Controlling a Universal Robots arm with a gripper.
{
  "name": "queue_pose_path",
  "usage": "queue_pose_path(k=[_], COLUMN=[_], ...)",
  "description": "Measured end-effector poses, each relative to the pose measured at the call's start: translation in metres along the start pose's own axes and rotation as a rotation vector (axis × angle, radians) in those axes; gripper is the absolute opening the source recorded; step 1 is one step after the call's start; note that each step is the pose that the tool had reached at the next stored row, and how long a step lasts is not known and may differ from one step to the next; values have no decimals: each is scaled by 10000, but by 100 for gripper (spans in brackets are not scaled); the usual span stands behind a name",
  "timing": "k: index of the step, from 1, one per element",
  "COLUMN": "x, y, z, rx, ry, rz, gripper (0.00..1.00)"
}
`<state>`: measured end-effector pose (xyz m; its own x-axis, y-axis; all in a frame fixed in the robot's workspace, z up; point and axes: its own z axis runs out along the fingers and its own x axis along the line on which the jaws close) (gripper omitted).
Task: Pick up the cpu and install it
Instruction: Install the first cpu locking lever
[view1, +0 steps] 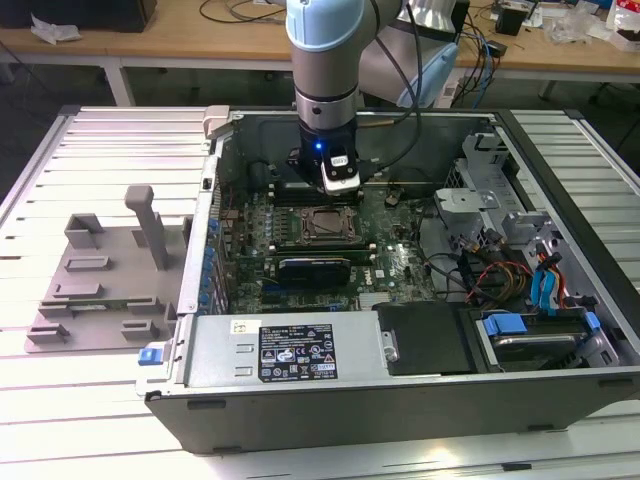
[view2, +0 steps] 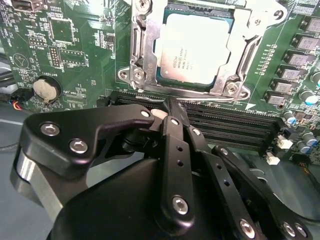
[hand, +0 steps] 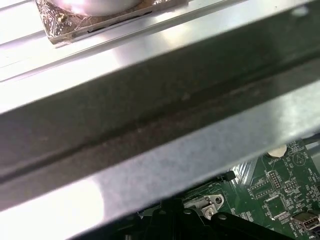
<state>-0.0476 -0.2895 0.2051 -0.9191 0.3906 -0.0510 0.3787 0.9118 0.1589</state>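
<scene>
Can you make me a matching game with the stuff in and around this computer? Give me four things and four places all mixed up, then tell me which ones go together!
Things:
1. cpu
2. end effector
3. grey fixture plate
4. round coin battery

Places:
A. on the slatted table, outside the computer case, at the exterior view's left
B. sitting inside the metal socket frame
C. on the green board, off to one side of the socket
D. over the black memory slots next to the socket

Right pairs: 1-B, 2-D, 3-A, 4-C
</scene>
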Motion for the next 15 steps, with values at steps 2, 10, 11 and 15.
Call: queue_pose_path(k=[2,10,11,15], x=[0,2,2,2], y=[-1,-5,-5,-8], z=[6,29,32,47], rx=[34,71,75,117], ry=[-19,-60,-63,-92], rz=[49,224,238,314], gripper=[11,11,11,11])
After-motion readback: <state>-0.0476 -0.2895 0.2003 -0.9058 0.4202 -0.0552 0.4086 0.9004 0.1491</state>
